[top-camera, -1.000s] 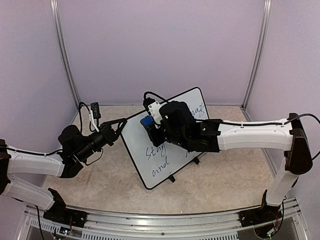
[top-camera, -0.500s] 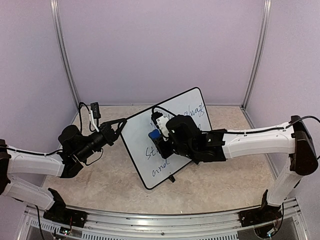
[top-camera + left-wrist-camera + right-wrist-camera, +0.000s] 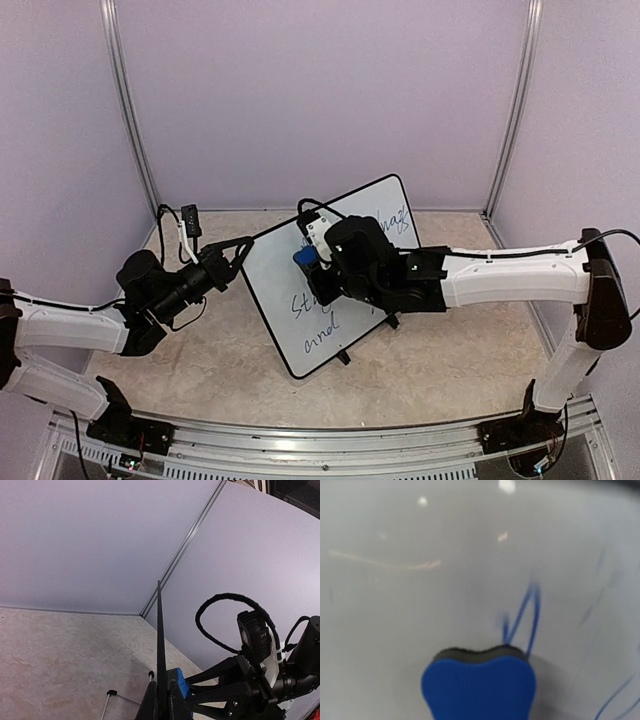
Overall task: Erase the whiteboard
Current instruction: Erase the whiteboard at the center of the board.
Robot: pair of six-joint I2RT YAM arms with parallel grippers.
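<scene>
R gripper [image 3: 308, 258] clamped tight on the blue eraser [image 3: 478, 685], pad pressed to the whiteboard [image 3: 272, 300] right by a blue stroke [image 3: 532, 610]; L gripper [image 3: 243, 250] pinched shut on the board's left rim; board stands tilted mid scene on the table [image 3: 200, 350]; imo mid-wipe; handwriting [image 3: 320, 318] remains near + far right, so next swipes go there w/ firm pressure.

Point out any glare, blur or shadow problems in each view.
Right wrist: whiteboard and blue eraser are soft and out of focus, with bright glare spots along the top. Left wrist: sharp, board seen edge-on. Top: even light, no harsh shadows, writing partly legible.
</scene>
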